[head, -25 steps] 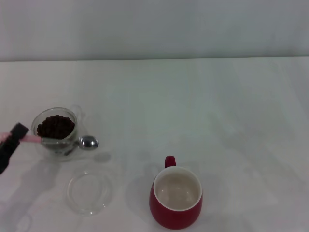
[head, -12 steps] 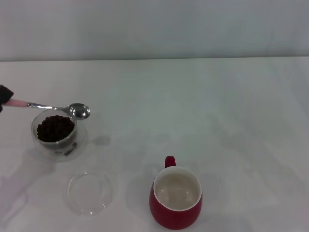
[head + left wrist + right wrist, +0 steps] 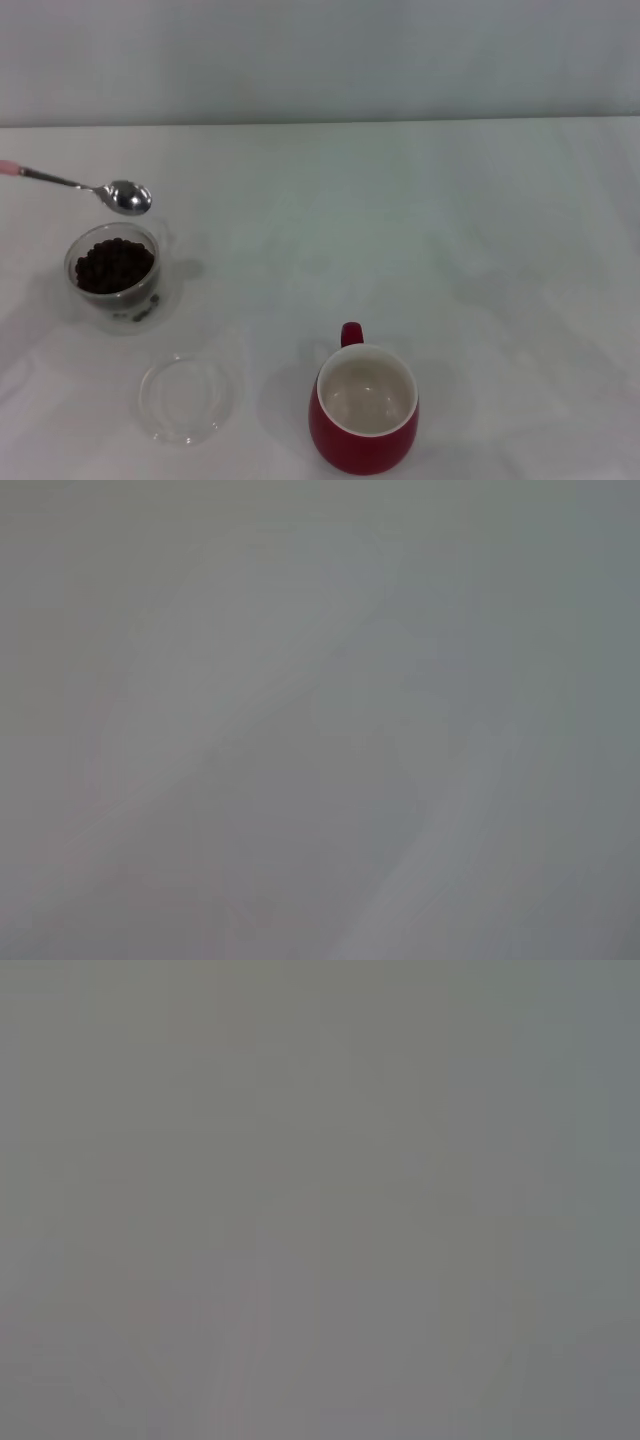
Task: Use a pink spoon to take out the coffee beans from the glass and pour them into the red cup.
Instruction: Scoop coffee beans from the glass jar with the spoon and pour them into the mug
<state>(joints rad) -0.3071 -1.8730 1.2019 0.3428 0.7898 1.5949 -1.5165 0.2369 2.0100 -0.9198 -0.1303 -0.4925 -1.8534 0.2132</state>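
Pink spoon aloft at the left edge above the glass of coffee beans; claws unseen, grip untellable.

Flat clear glass dish lies on white table, w/ grey wall behind.

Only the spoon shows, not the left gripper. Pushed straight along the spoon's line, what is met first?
Probably nothing. The left gripper is out of view. The pink spoon points right, above the glass and well behind the red cup, over bare table; its height is unclear.
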